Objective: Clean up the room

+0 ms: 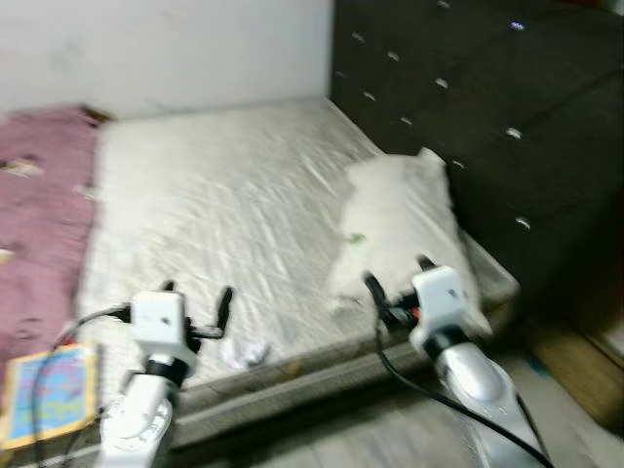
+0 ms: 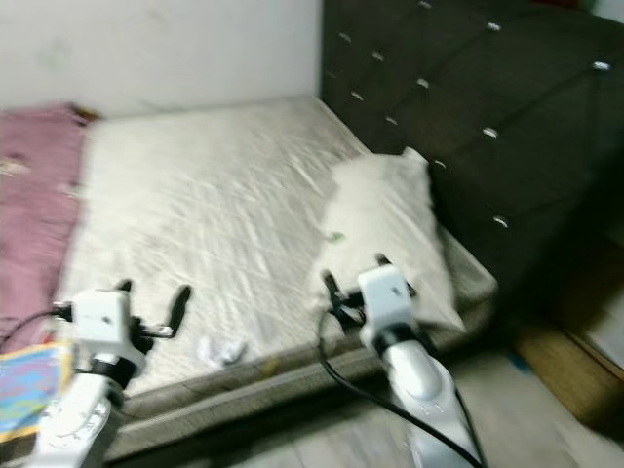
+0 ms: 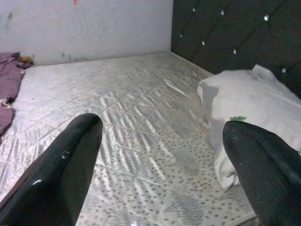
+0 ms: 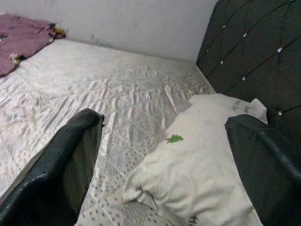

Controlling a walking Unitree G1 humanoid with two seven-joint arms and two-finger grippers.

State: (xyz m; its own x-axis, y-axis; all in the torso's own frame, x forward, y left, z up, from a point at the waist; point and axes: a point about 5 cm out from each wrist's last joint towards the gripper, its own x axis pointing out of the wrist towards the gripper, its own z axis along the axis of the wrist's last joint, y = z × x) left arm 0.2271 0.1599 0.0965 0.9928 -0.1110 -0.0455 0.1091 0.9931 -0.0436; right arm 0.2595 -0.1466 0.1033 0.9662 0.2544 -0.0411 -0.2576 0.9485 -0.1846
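A bare white quilted mattress [image 1: 224,205] lies before me, with a white pillow [image 1: 400,219] at its right side against a dark tufted headboard [image 1: 487,97]. A small crumpled white thing [image 1: 244,352] rests near the mattress's front edge. My left gripper [image 1: 197,291] hovers open over that front edge, just left of the crumpled thing. Open too, my right gripper [image 1: 397,272] is at the pillow's near end. In the right wrist view the pillow [image 4: 202,160], marked with a small green tree, lies between the spread fingers [image 4: 70,160].
A maroon blanket [image 1: 39,214] covers the left side of the mattress. A colourful book [image 1: 49,390] lies at the lower left by my left arm. Grey floor and a wooden edge [image 1: 575,370] show at the lower right. A white wall stands behind the bed.
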